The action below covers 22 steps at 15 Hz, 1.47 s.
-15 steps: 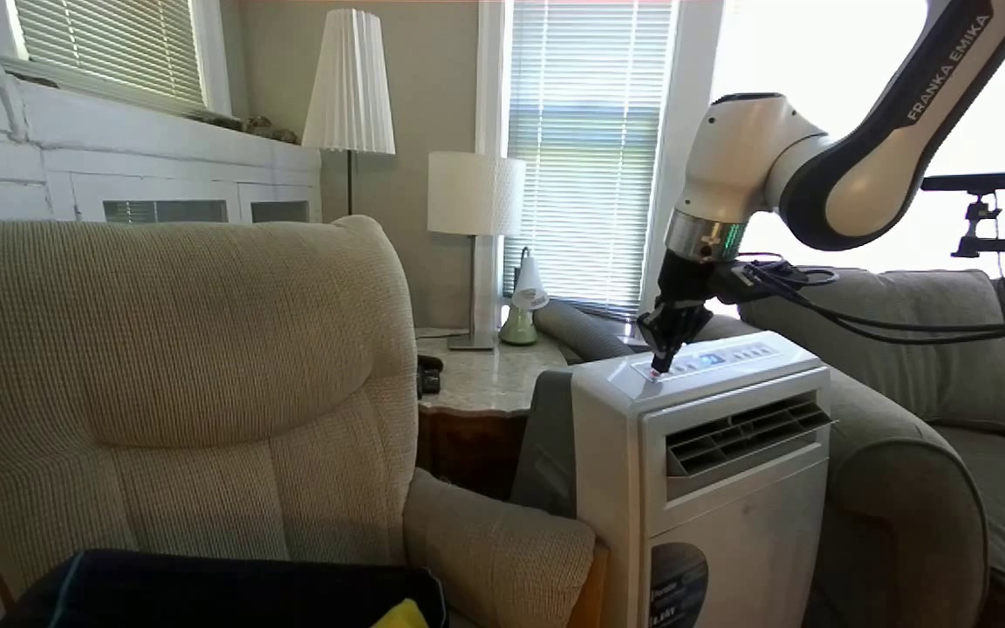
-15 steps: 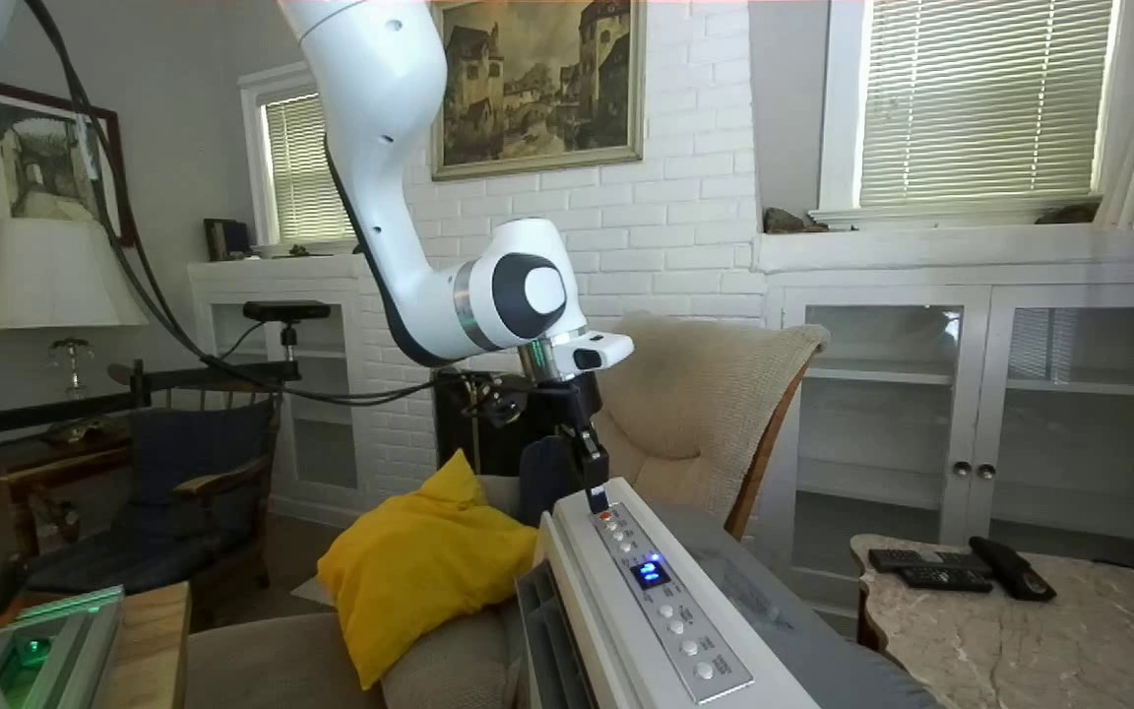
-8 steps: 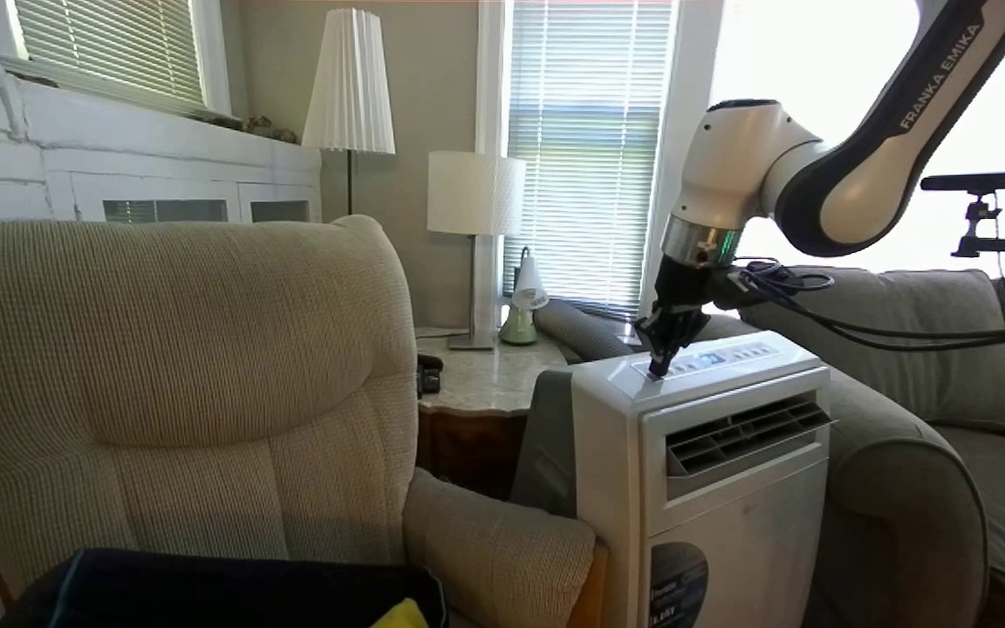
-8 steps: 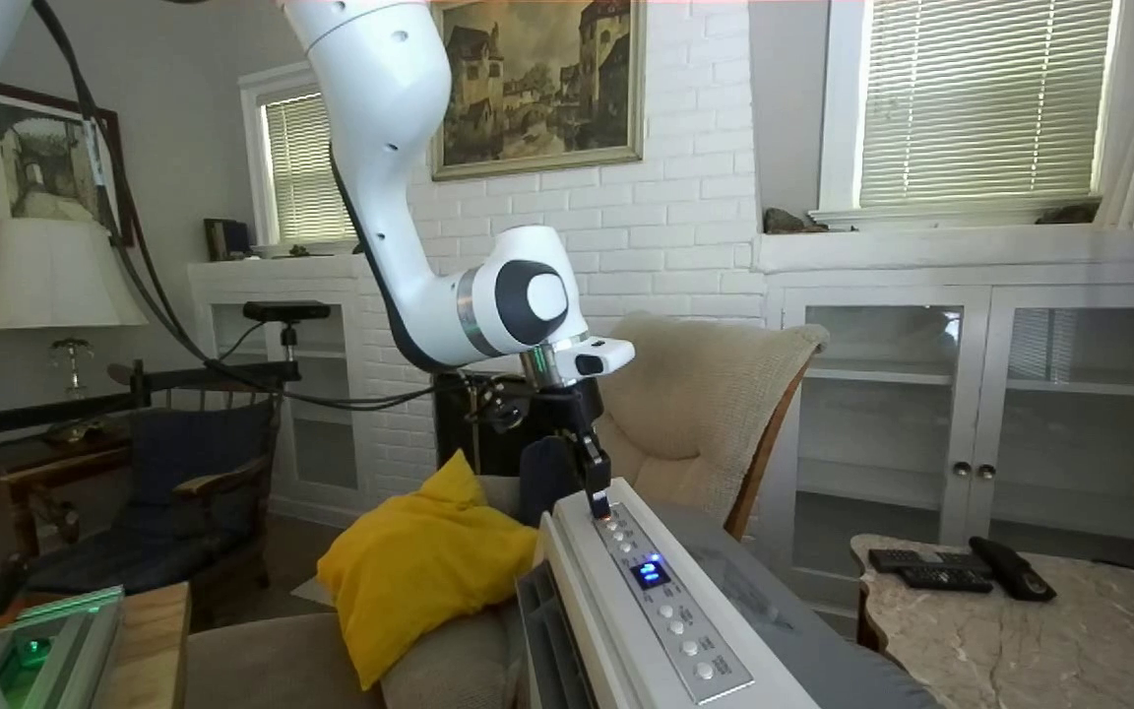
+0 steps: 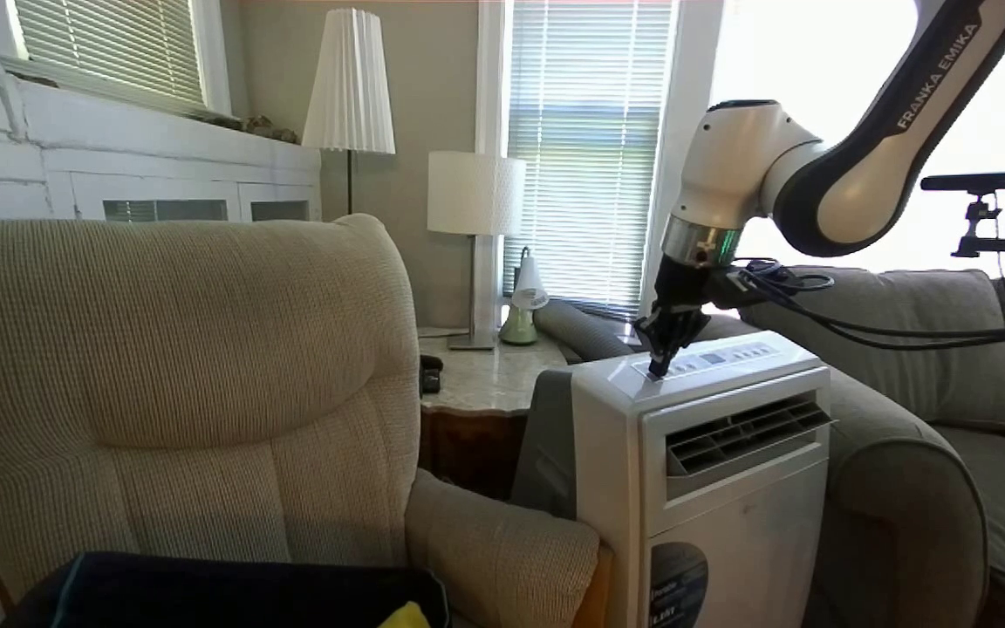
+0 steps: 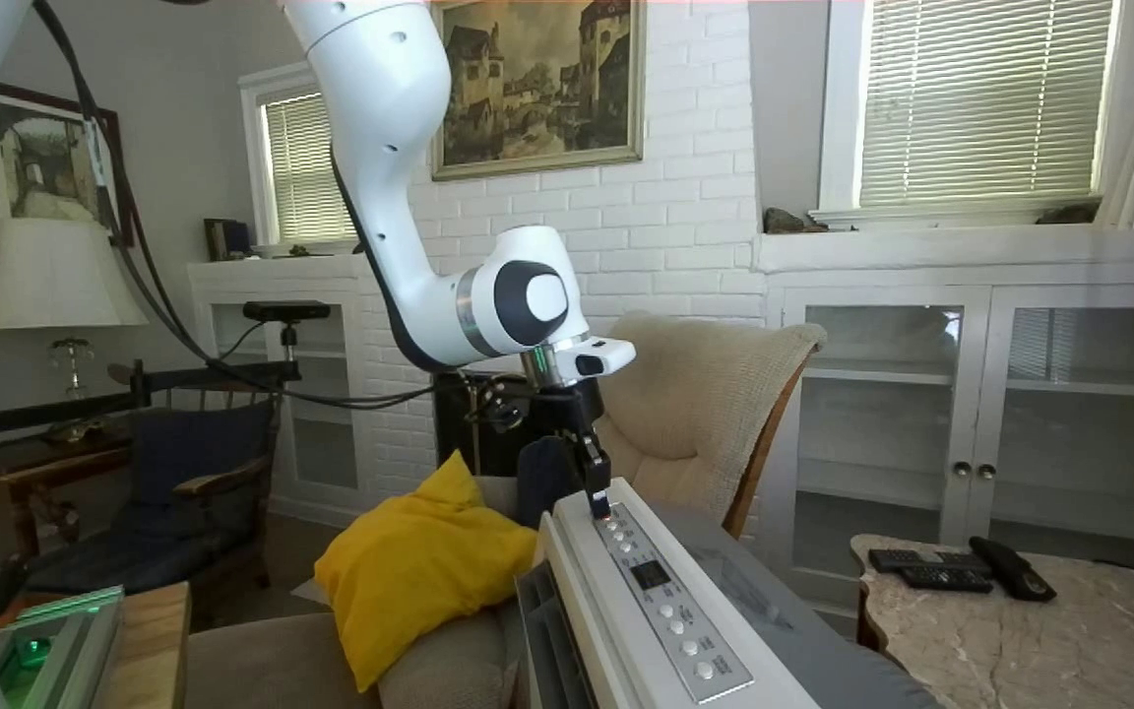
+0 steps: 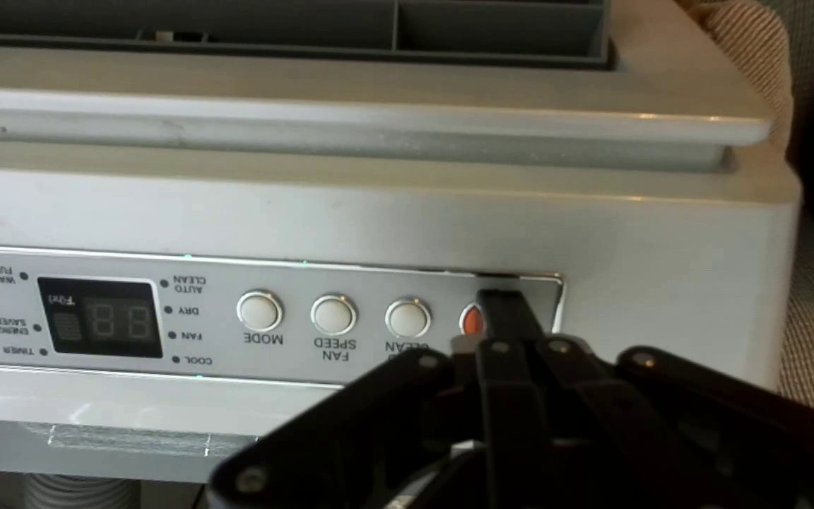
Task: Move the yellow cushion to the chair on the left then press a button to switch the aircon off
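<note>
My gripper is shut with nothing between its fingers, pointing down. Its tips (image 7: 509,304) cover part of an orange button (image 7: 473,319) at the panel's end on the aircon (image 7: 379,212). In both exterior views the gripper (image 5: 657,373) (image 6: 600,512) appears to touch the top panel of the white aircon (image 5: 729,515) (image 6: 567,532). The aircon's display (image 6: 650,574) is dark; it also shows dark in the wrist view (image 7: 99,317). The yellow cushion (image 6: 424,571) lies tilted near the beige chair (image 6: 695,404); only its corner (image 5: 405,616) shows before the chair (image 5: 206,349) in an exterior view.
A grey sofa (image 5: 895,453) stands against the aircon's far side. A marble-topped table (image 6: 1000,630) with remotes (image 6: 941,578) and a phone (image 6: 1013,569) is behind the aircon. Dark fabric (image 5: 232,593) lies on the chair. Cables (image 5: 921,331) hang from the arm.
The gripper has come down slightly onto the orange button, then stayed still. The aircon's lit blue display has gone dark since half a second ago. The chair and cushion have shifted very slightly.
</note>
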Each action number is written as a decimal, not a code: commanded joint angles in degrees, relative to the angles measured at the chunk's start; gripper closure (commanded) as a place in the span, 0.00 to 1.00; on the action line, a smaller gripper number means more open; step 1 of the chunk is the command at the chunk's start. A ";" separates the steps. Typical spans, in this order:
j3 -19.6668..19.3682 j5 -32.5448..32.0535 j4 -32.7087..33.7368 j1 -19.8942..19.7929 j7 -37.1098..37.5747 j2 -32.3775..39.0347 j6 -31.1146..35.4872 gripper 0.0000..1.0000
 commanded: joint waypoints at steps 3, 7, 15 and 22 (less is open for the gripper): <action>0.49 4.49 0.01 -0.23 -3.36 0.07 1.47 1.00; -0.29 3.94 -0.87 1.10 -3.31 -4.31 -0.36 1.00; 0.93 -1.34 -1.42 0.36 -2.26 -15.33 -13.33 0.38; 8.56 5.29 -1.27 -5.32 -8.31 -25.02 -29.67 0.00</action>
